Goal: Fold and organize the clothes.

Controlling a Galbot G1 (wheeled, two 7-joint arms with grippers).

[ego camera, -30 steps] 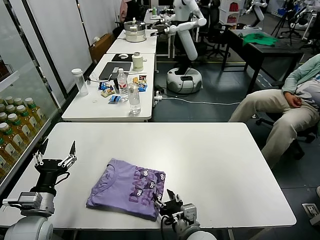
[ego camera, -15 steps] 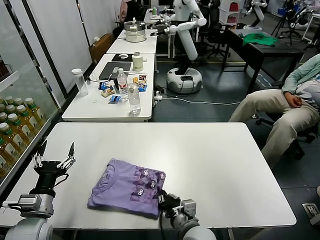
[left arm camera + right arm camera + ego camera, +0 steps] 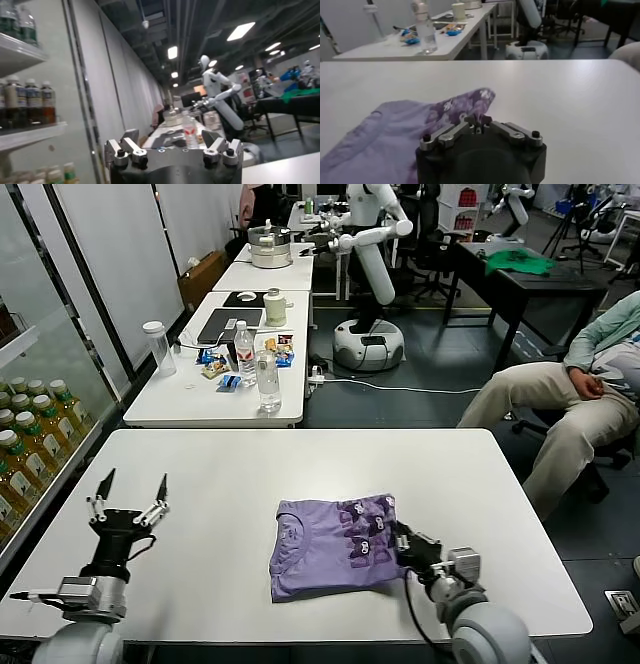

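The clothes, a folded lavender T-shirt (image 3: 330,546) with small dark-and-white figures, lie on the white table (image 3: 300,464) near its front edge, about midway across. My right gripper (image 3: 400,539) is at the shirt's right edge, shut on a pinch of the printed fabric. In the right wrist view its fingertips (image 3: 478,120) meet on a fold of the shirt (image 3: 395,140). My left gripper (image 3: 130,499) is raised over the table's front left, well apart from the shirt. It is open with nothing between its fingers (image 3: 170,145).
A second white table (image 3: 215,399) behind holds bottles, a laptop and snacks. A shelf of drink bottles (image 3: 25,434) stands at the left. A seated person (image 3: 570,399) is at the right. Another robot (image 3: 368,274) and a green garment (image 3: 520,262) are far back.
My right gripper has shut on the shirt's right edge and dragged the shirt rightward from the front left to the table's middle. My left gripper has shifted slightly right.
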